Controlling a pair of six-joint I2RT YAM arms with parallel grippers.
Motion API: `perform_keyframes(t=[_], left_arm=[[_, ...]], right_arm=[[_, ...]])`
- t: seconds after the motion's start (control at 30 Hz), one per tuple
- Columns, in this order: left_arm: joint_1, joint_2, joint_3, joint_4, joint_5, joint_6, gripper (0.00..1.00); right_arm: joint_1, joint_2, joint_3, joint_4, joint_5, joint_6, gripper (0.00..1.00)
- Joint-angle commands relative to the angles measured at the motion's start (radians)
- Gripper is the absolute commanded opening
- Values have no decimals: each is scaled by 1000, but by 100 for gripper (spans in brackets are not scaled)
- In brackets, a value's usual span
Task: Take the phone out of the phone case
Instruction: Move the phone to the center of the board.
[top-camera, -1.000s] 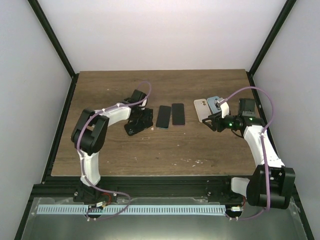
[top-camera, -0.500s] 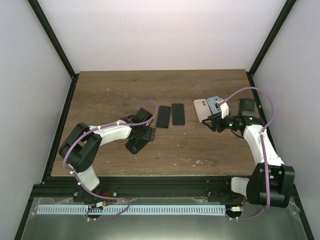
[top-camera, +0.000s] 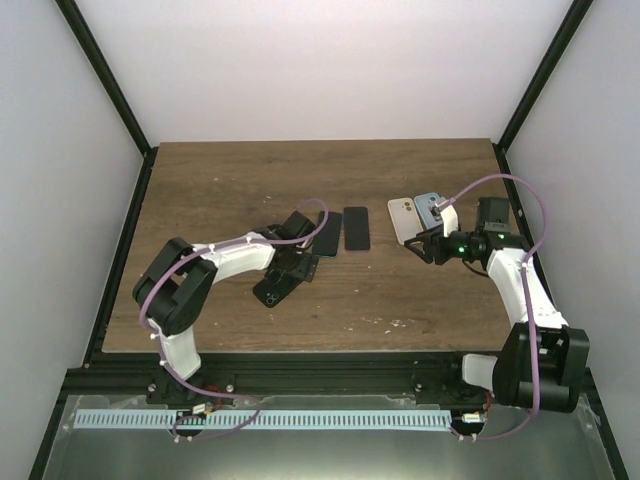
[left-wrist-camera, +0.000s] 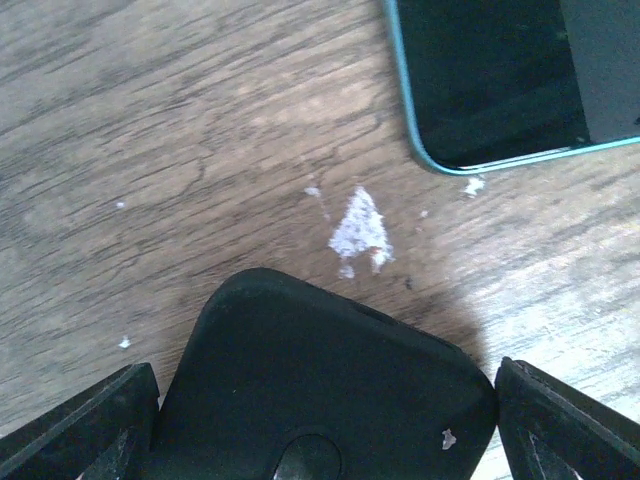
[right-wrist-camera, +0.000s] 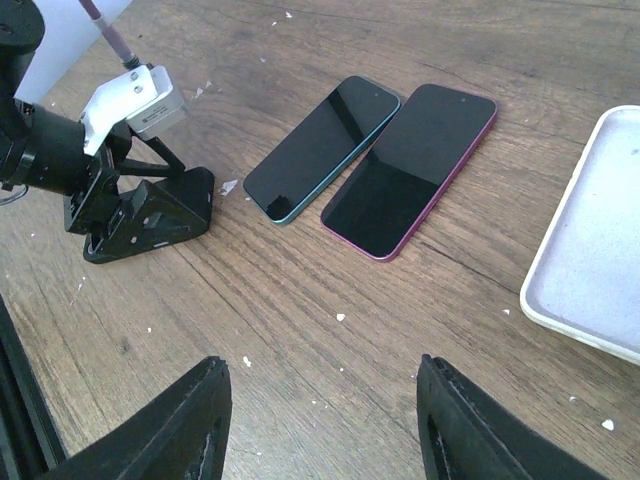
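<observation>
My left gripper (top-camera: 288, 270) is shut on a black phone case (left-wrist-camera: 320, 390), its back and camera hole facing the wrist camera; the case rests low over the wood (top-camera: 272, 291). I cannot tell whether a phone is inside it. A teal-edged phone (right-wrist-camera: 320, 145) lies screen up just beyond the case (left-wrist-camera: 500, 70), with a magenta-edged phone (right-wrist-camera: 410, 165) beside it. My right gripper (right-wrist-camera: 320, 430) is open and empty, hovering right of the phones (top-camera: 425, 246).
A white case (right-wrist-camera: 600, 250) and a light blue case (top-camera: 430, 207) lie at the right, behind my right gripper. White crumbs (left-wrist-camera: 360, 230) dot the wooden table (top-camera: 220, 180). The left arm partly covers the teal phone (top-camera: 327, 232) in the top view.
My left gripper has carried the black case toward the near edge, then a little right toward the phones. The right arm has not moved.
</observation>
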Motion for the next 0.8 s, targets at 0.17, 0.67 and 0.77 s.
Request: perform_keyframes(t=[0.17, 0.67, 0.77], left_arm=[[-292, -52, -102, 29, 238, -8, 88], [-637, -389, -238, -160, -54, -425, 87], [-657, -384, -271, -176, -81, -452, 87]], right_arm=[[-10, 39, 23, -19, -20, -22, 52], [-12, 43, 25, -24, -35, -30, 52], [-12, 50, 28, -25, -36, -30, 52]])
